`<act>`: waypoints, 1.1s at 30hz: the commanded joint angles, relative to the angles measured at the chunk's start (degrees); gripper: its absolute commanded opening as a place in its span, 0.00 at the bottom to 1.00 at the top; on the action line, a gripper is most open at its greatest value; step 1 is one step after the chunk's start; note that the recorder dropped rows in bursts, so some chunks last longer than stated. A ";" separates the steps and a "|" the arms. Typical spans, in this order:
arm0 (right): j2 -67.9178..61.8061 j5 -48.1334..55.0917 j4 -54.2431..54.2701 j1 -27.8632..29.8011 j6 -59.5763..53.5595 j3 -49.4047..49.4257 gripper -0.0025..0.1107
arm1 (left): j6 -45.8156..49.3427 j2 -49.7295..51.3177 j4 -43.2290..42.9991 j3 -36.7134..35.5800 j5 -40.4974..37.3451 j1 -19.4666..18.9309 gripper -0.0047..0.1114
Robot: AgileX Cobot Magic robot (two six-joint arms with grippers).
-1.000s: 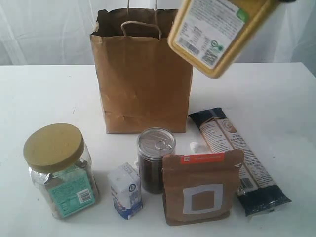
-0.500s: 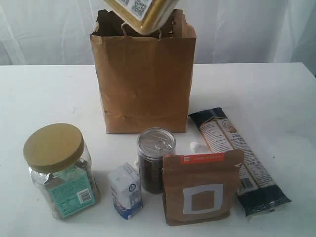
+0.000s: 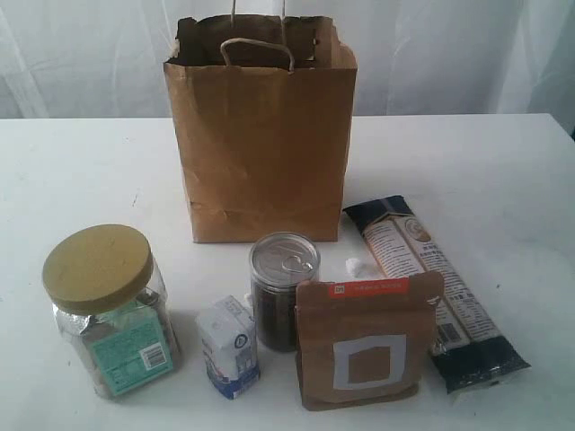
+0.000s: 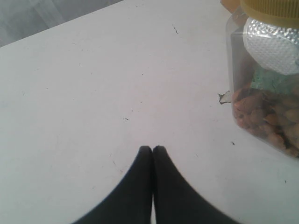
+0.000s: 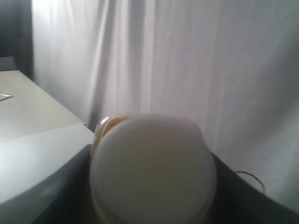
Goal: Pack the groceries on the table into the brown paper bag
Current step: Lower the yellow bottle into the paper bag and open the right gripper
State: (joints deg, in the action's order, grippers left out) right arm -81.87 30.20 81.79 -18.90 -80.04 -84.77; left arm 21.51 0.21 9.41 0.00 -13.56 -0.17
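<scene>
Exterior view: tall creased brown paper bag [image 3: 260, 144] stands open, far centre of the white bench [image 3: 72, 171]. Left wrist view: left tool [image 4: 152, 151] pressed together near clear tan-lidded jar [image 4: 261, 107]. Right wrist view: right tool [image 5: 152, 210] pinches yellow white-capped bottle [image 5: 152, 168]; best lowered centred over the bag's mouth, released low.

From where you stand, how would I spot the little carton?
Find the tall brown paper bag at the back. In front, between the clear jar with tan lid and the pull-tab can, stands the small white-blue carton, the only white and blue one, shorter than both.
</scene>
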 commanded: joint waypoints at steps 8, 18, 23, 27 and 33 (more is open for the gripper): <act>-6.71 -8.76 3.46 0.05 -1.22 -0.78 0.19 | -0.06 -0.21 0.46 0.00 0.07 0.28 0.04; -12.11 -16.66 3.46 0.05 -1.22 -0.78 0.19 | -0.06 -0.21 0.46 0.00 0.07 0.28 0.04; -13.56 -17.66 3.46 0.05 -1.22 -0.78 0.19 | -0.06 -0.21 0.46 0.00 0.07 0.28 0.04; -14.94 -17.77 3.46 0.05 -1.22 -0.78 0.19 | -0.06 -0.21 0.46 0.00 0.07 0.28 0.04; -17.14 -19.33 3.46 0.05 -1.22 -0.78 0.19 | -0.06 -0.21 0.46 0.00 0.07 0.28 0.04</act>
State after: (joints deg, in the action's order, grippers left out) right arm -99.26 12.59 83.71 -18.90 -80.91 -84.77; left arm 21.51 0.21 9.41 0.00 -13.56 -0.17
